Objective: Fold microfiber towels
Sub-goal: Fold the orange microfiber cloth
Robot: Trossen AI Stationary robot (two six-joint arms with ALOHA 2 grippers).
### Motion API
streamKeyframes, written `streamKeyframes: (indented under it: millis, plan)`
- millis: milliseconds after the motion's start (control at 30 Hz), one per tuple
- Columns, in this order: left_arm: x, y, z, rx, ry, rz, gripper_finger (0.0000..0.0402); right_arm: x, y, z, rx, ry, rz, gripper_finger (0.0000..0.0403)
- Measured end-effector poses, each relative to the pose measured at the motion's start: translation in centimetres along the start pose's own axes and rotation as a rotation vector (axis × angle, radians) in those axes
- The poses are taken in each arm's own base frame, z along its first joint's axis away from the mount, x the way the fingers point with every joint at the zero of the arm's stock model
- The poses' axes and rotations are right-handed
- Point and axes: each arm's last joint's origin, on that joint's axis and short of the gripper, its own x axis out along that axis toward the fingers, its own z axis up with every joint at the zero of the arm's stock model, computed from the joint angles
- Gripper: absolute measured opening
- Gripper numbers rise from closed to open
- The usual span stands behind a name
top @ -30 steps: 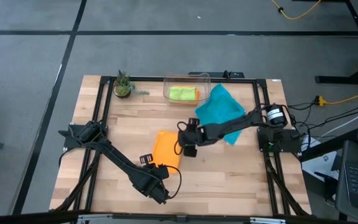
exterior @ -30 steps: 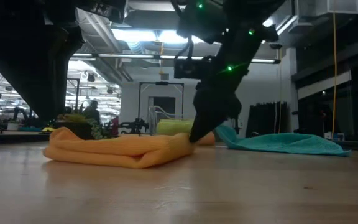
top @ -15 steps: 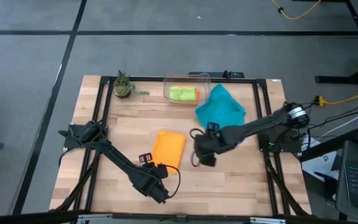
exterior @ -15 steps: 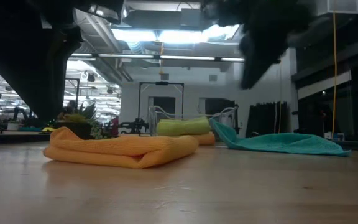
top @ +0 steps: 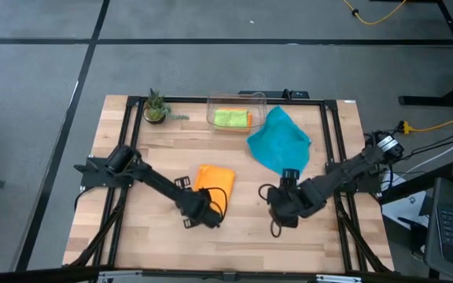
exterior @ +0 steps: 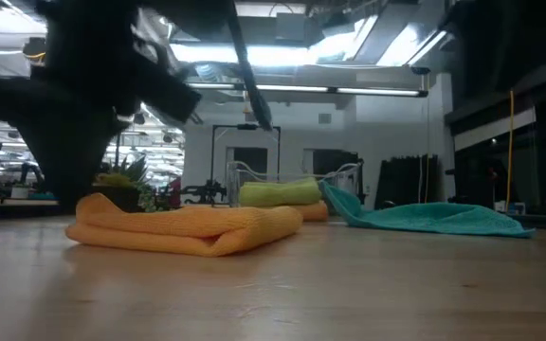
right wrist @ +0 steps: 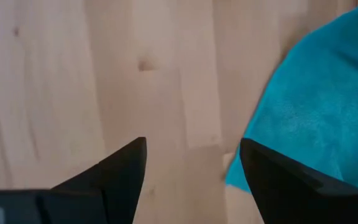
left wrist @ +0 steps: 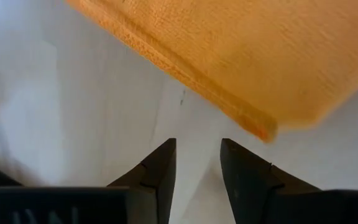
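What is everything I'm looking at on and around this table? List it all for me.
Orange towel: one, folded, mid-table.
Teal towel: one, spread flat, toward the far right.
Clear bin: one, far edge, holding a lime green towel and an orange towel.
Potted plant: one, green, far left corner.
Table: one, pale wood, black frame.
Left gripper: dark, jaws open and empty, beside the folded orange towel.
Right gripper: dark, jaws open and empty, near the teal towel.
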Motion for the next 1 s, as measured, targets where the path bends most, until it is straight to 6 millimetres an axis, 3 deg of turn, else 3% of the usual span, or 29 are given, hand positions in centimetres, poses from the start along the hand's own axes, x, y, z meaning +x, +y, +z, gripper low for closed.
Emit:
streamKeyframes:
  millis: [233,433,767,1000]
  plan:
    - [0.5,-0.4,2.2,0.020,-0.097,-0.168,0.0118,-0.9,2.1,-1.7,-0.045,-0.015,0.020,0.0261]
    - [-0.6,-1.8,4.0,0.091,-0.275,-0.334,0.0118,-1.4,3.4,-2.7,-0.073,-0.029,0.035,0.0261]
    - [-4.8,-1.0,2.9,0.096,-0.208,-0.228,0.0117,-1.7,4.5,-3.1,-0.070,-0.078,0.084,0.0261]
    - [-5.5,-3.3,1.9,0.217,-0.330,-0.272,0.0117,-0.5,5.5,-2.7,-0.175,-0.163,0.155,0.0261]
